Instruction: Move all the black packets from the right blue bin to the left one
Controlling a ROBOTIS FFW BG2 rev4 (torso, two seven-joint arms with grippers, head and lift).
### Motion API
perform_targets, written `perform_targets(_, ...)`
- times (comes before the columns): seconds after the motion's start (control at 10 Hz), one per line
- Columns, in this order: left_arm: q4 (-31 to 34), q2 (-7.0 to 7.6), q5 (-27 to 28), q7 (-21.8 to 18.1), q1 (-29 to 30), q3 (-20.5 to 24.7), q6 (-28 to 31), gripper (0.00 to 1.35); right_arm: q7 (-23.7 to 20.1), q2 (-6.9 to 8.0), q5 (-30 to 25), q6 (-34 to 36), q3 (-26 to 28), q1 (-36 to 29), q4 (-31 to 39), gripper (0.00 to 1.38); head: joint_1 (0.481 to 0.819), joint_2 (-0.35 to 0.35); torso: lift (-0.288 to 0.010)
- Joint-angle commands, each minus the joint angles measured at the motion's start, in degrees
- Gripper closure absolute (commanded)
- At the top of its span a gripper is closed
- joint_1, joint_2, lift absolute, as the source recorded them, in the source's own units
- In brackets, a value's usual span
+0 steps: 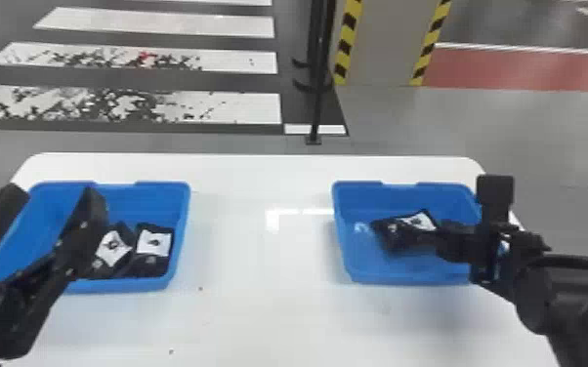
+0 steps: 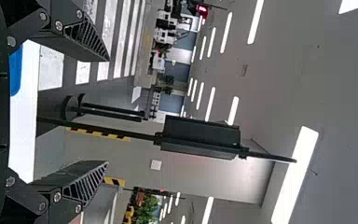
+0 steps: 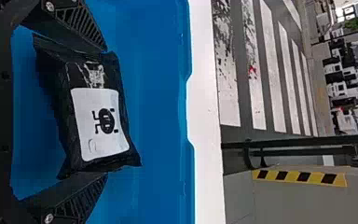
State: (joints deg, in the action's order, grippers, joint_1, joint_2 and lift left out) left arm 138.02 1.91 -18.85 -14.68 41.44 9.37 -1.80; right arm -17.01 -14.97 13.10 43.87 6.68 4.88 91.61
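Black packets lie in the left blue bin, near the left gripper, its fingers apart; across the white table, another packet sits in the right bin, between the right gripper's spread fingers.

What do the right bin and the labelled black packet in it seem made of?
The right bin looks like smooth moulded plastic: even blue colour, rounded corners. The black packet seems thin, slightly glossy plastic film, going by its creased edges; its white label could be paper or plastic.
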Motion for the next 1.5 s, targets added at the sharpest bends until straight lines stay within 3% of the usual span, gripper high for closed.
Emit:
perform_targets(0.0,-0.1,0.02,0.0,0.0,0.0,0.1,0.0,0.27,0.4,-0.41,-0.3,-0.3,-1.1,2.2,-2.9,0.10,0.695,-0.082,-0.140)
perform_targets(0.2,-0.3,0.02,-0.2,-0.3,0.0,0.0,-0.2,0.27,0.3,-0.67,1.0,-0.8,-1.5,5.1,-7.9,0.17,0.695,-0.083,-0.140)
perform_targets(0.3,-0.6,-0.06,-0.2,-0.3,-0.1,0.1,-0.5,0.27,0.2,-0.85,1.6,-0.8,-2.1,5.8,-9.7,0.33,0.695,-0.084,-0.140)
perform_targets(0.4,-0.8,-0.15,-0.3,-0.4,0.0,0.2,-0.6,0.27,-0.8,-1.29,3.5,-0.1,-3.1,7.2,-12.9,0.74,0.695,-0.085,-0.140)
perform_targets(0.6,-1.1,-0.24,-0.5,-0.6,0.0,0.3,-1.3,0.27,-0.8,-1.20,6.2,2.0,-3.4,6.7,-12.8,1.19,0.695,-0.071,-0.140)
perform_targets(0.9,-1.8,-0.33,-0.7,-0.6,-0.1,0.3,-3.0,0.27,-0.7,-0.32,9.3,0.1,-0.1,1.5,-5.2,1.18,0.695,-0.045,-0.140)
perform_targets(1.1,-2.4,-0.33,-0.7,-0.7,-0.2,0.2,-4.4,0.27,0.0,0.47,14.7,-3.7,2.5,-1.9,-0.7,1.19,0.695,-0.046,-0.140)
perform_targets(1.4,-2.5,-0.41,-0.3,-0.5,-0.5,-0.2,-8.5,0.27,-1.7,0.91,32.7,-11.4,2.3,-5.3,6.2,1.19,0.695,-0.024,-0.140)
